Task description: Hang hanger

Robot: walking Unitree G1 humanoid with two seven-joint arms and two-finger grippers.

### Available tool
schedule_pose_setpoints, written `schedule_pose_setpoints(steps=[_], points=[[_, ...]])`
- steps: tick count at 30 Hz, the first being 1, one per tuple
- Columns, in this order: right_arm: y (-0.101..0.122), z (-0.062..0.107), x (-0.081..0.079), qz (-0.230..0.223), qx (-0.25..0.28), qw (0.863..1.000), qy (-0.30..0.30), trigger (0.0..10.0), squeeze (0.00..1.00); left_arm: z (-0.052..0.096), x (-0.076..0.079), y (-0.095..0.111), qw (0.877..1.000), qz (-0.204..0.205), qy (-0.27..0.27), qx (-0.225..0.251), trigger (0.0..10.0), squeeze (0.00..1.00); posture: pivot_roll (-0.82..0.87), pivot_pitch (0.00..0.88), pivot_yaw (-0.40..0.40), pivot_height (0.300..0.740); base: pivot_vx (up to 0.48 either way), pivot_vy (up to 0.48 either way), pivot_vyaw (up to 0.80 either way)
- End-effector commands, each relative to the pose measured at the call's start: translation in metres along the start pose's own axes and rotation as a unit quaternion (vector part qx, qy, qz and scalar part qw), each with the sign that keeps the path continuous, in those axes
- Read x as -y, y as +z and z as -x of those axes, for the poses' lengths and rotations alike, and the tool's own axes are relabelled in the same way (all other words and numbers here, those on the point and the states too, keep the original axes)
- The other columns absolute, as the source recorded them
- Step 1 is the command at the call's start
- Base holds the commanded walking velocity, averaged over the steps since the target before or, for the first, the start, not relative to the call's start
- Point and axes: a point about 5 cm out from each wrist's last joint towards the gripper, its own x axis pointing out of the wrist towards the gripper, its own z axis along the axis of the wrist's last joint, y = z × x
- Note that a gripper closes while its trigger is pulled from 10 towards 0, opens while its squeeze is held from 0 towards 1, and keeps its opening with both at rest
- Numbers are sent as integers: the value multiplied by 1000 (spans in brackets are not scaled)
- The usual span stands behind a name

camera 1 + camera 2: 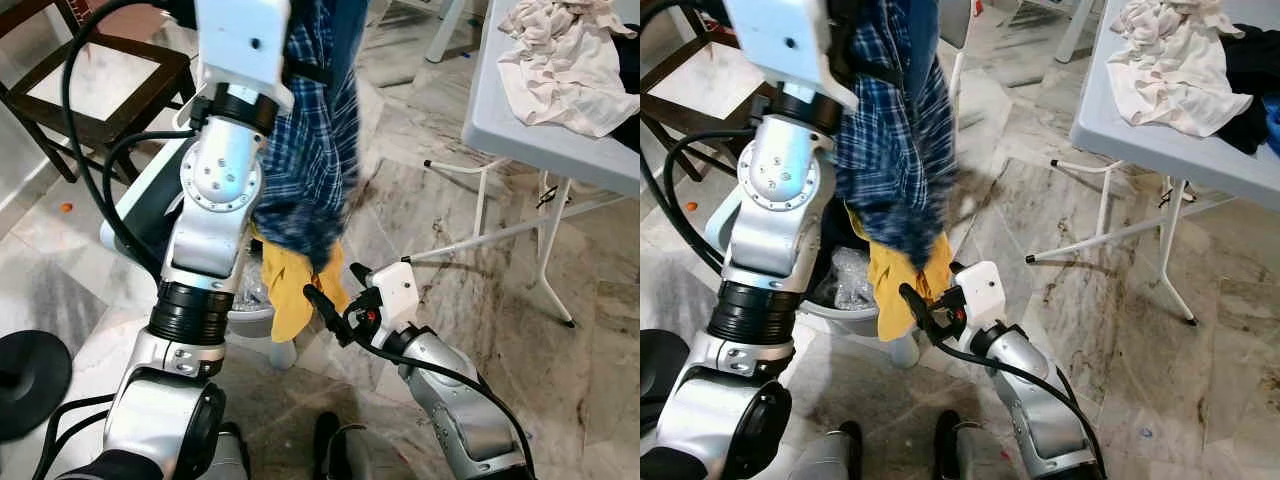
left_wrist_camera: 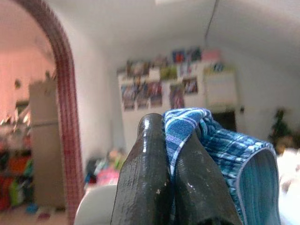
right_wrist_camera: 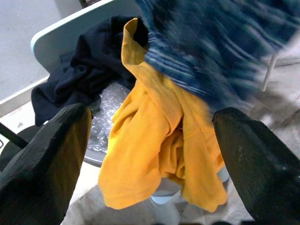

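Left claw [image 2: 171,183] is clamped shut on a fold of the blue plaid shirt [image 1: 310,160], arm raised high so the shirt hangs down in a long bunch. Honestly I can't make out an actual hanger anywhere in these shots, so if the shirt is on one it's buried in the fabric up top. Right claw [image 1: 342,295] sits low, just beside the bottom hem of the plaid shirt, fingers spread wide with nothing between them, looking straight at the yellow garment [image 3: 154,140] that dangles right under the plaid hem. My read: we're in the carry/lift step, shirt is up off the pile but nowhere near a rail yet, so task is early-to-mid at best. Next move probably needs the robot to find whatever it's meant to hang this on, and maybe use the right claw to steady or free the lower end first. Snag risk: the yellow garment hangs over the basket's rim behind the plaid shirt, touching it or caught on it, can't tell which. Under the plaid shirt there's a white basket [image 3: 51,35] with a dark navy garment [image 3: 89,70] draped over its rim. Off to the right of the shirt stands a folding desk [image 1: 520,130] with a heap of pale laundry [image 1: 570,60], and a wooden chair [image 1: 90,85] is off to the left.
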Motion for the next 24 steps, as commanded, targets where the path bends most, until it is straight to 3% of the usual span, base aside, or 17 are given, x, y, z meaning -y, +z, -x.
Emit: schedule_pose_setpoints(steps=[1,2,3,6,9,13,19,24], points=[[-7,3,0,-3,-12,1000,-5,10000,0,6,0,-5,1000,4,4,-14,0,0,89,261,-88,740,0,0,0],[-7,3,0,-3,-12,1000,-4,10000,0,13,-3,-11,999,1,9,-32,0,0,86,263,-91,740,0,0,0],[-7,4,0,-2,-13,1000,-3,10000,0,31,-10,-20,998,-5,15,-57,0,0,88,264,-95,740,0,0,0],[-8,5,2,0,-16,1000,-2,10000,0,50,-20,-21,997,-14,24,-77,0,0,91,264,-101,740,0,0,0],[-9,5,3,3,-20,1000,0,10000,0,58,-31,-17,995,-25,39,-85,0,0,97,264,-108,740,0,0,0],[-7,2,4,5,-19,1000,4,10000,0,56,-41,-4,995,-32,56,-74,0,0,113,260,-115,740,0,0,0],[-6,-4,3,7,-16,1000,13,10000,0,33,-55,34,996,-58,65,-7,0,0,135,242,-116,740,0,0,0],[-6,-4,3,7,-16,1000,13,10000,0,33,-55,34,996,-58,65,-7,0,0,135,242,-116,740,0,0,0]])
